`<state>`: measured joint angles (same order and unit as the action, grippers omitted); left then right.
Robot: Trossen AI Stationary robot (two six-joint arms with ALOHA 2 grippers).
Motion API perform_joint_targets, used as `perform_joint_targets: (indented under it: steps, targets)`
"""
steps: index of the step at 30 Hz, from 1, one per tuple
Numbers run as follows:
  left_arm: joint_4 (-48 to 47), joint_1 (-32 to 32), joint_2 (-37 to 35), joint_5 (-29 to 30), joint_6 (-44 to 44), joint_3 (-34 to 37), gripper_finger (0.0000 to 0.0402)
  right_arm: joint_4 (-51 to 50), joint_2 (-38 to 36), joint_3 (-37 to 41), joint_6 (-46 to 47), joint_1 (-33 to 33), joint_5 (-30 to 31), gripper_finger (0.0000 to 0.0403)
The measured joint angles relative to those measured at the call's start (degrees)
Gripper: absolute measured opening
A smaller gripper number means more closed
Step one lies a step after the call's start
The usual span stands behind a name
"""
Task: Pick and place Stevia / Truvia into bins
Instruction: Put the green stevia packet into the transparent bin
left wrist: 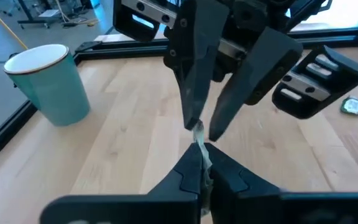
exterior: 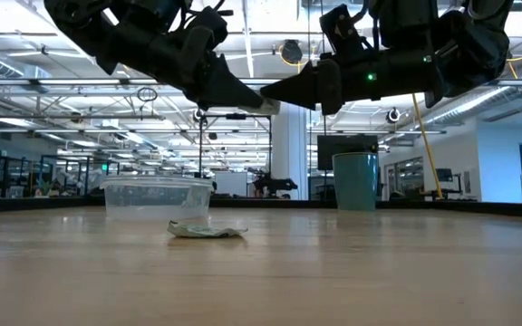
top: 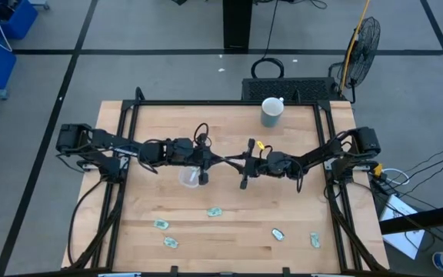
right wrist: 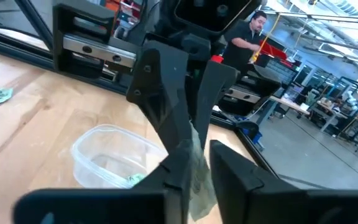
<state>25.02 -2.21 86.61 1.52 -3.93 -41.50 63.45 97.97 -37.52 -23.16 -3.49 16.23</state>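
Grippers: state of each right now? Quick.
Left gripper: shut on a packet, mid-air over the table centre.
Right gripper: tips meet the left's at that same packet; open or shut cannot be told.

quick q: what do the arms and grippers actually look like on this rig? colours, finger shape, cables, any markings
Both arms are matte black with chunky joint housings and black cables looped along the links. The left gripper and right gripper each have two flat, wedge-shaped dark fingers on a silver rail. The right arm carries a small yellow tag and, in the low view, a green indicator light.
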Motion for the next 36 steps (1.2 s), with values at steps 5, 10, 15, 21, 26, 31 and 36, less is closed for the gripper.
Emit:
perform_joint_targets:
  steps: [5,10,15,21,26,31,36]
  targets:
    - [-10.6,0.0,-3.6,1.4,0.2,0.0,0.0006,-1.7,0.0,0.0,-0.1,-0.8,6.2,0.0107]
    - [-31.5,0.1,-12.5,6.0,8.1,0.0,0.0011,-8.6,0.0,0.0,-1.0,-2.5,13.2,0.0141]
    - [-45.9,1.0,-17.3,2.8,19.1,-0.1,0.0005,-13.5,0.0,0.0,2.1,-3.8,13.6,0.015]
    - [-50.0,2.5,-13.5,-0.1,23.6,0.0,0.002,-12.8,0.0,0.0,2.8,-3.8,13.6,0.0145]
    - [-46.1,2.6,-9.2,-4.3,23.7,0.0,0.0023,-14.0,0.0,0.0,4.1,-4.1,13.6,0.0147]
    - [-46.3,2.5,-7.8,-5.2,24.4,0.0,0.0032,-19.7,0.0,0.0,4.5,-5.3,13.6,0.0162]
    - [-45.7,2.5,-7.8,-5.6,25.1,0.0,0.008,-21.9,0.0,0.0,6.9,-7.1,13.6,0.0182]
